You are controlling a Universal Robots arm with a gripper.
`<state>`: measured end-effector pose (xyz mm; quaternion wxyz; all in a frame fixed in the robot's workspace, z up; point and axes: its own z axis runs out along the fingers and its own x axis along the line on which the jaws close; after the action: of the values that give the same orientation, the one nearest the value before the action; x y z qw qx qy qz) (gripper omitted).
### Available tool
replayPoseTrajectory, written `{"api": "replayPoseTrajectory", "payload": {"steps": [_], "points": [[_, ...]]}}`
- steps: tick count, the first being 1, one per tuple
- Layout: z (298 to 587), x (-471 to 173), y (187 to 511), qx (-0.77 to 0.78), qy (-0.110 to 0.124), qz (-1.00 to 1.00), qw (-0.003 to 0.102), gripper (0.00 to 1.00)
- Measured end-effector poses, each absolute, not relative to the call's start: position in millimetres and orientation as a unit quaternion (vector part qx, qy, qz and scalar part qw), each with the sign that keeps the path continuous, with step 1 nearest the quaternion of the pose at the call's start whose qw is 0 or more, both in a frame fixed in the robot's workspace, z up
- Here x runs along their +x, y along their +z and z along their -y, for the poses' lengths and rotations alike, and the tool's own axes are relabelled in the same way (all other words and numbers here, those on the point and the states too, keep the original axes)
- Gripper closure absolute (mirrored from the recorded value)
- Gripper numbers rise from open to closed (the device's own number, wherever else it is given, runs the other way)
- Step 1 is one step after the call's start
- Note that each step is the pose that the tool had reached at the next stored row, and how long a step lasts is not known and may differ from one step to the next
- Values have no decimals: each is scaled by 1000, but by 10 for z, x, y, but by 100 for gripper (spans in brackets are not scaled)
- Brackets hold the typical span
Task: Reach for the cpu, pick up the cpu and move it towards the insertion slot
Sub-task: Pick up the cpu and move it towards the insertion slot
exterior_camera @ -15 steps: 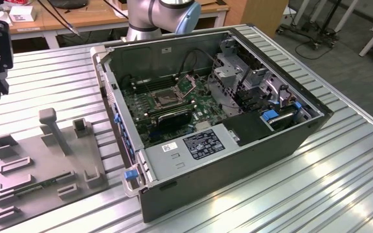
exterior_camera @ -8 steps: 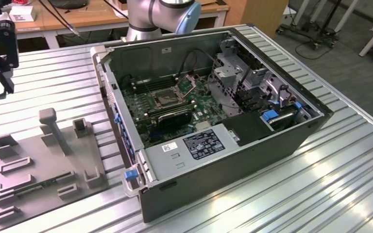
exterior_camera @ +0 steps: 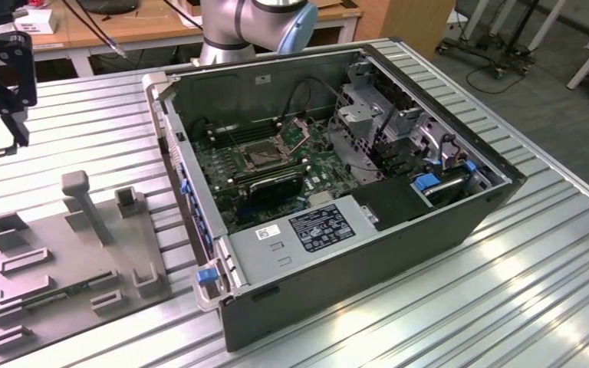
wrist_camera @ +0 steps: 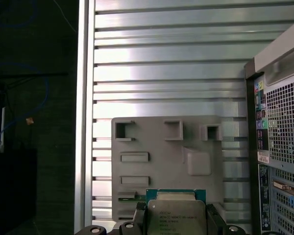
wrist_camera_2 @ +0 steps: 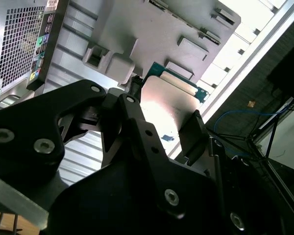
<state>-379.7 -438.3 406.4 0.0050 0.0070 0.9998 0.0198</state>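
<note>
Arm (exterior_camera: 245,21): one, silver-grey with a blue joint cap, standing at the far side behind the computer case (exterior_camera: 376,230) and reaching out to the exterior view's far left, where its black end is hanging with the fingers pointing down over the slatted metal table (exterior_camera: 540,291), well apart from the case

Gripper (wrist_camera: 176,221): one, black, two fingers (wrist_camera: 213,219) pressing inward on opposite edges of the cpu (wrist_camera: 175,211) and pinching it between them (both wrist views are showing this grasp)

Cpu: one, a thin square chip with a pale silvery top plate catching the light and a thin green rim showing along its edge; it is sitting in the gripper's grasp, with the grey tray (wrist_camera: 161,132) lying beyond it in both wrist views

Insertion slot (exterior_camera: 258,155): one, a dark square socket in a silvery frame on the green motherboard (exterior_camera: 320,165), lying inside the open case toward its far left part, well apart from the gripper

Tray: one, grey plastic with several rectangular recesses and upright posts, resting on the table at the exterior view's near left, just beside the case

Circuit stick (exterior_camera: 70,290): one, long, narrow and green, lying in a recess of the tray
</note>
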Motion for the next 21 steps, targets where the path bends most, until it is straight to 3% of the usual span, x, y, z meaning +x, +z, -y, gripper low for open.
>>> {"api": "replayPoseTrajectory", "payload": {"steps": [21], "points": [[4382,-3633,4063,7,20,-1000,5,45]]}}
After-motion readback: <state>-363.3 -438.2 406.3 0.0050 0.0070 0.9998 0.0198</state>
